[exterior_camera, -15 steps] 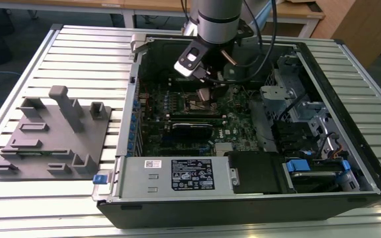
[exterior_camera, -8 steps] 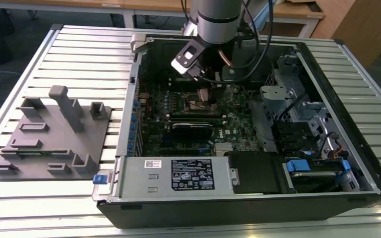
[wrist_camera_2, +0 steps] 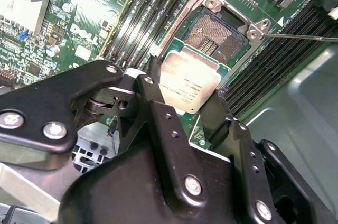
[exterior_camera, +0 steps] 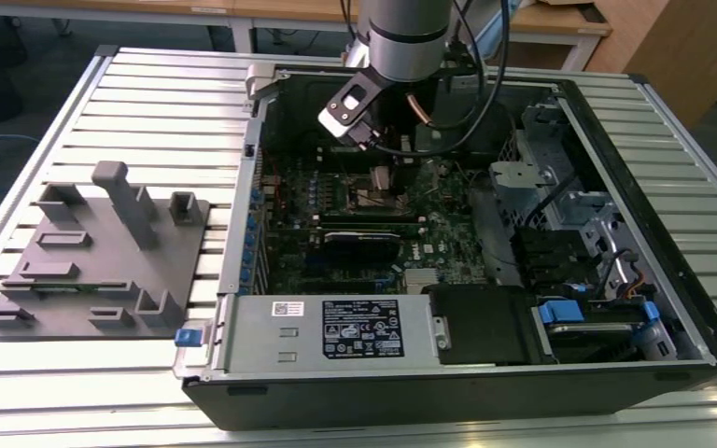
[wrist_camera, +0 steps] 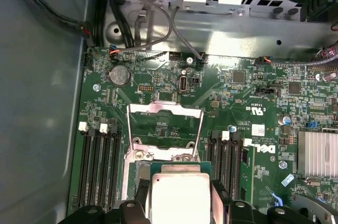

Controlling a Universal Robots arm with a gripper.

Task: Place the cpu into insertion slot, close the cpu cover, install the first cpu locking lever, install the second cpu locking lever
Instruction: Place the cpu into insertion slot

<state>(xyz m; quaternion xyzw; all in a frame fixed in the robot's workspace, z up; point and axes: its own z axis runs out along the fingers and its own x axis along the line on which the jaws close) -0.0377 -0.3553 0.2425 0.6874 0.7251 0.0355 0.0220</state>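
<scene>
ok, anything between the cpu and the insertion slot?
Nothing: in the second wrist view the stretch is bare, with the cpu in the gripper close to the open insertion slot.

Arm (exterior_camera: 403,37) upright, claw (wrist_camera_2: 184,91) downward, tight on the cpu (wrist_camera_2: 193,76) edges

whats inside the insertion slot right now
In the second wrist view the insertion slot is empty where it shows: a bare dark contact field inside the silvery rim. The cpu, gripped in the tool, covers its nearer edge, so that strip cannot be seen.
</scene>
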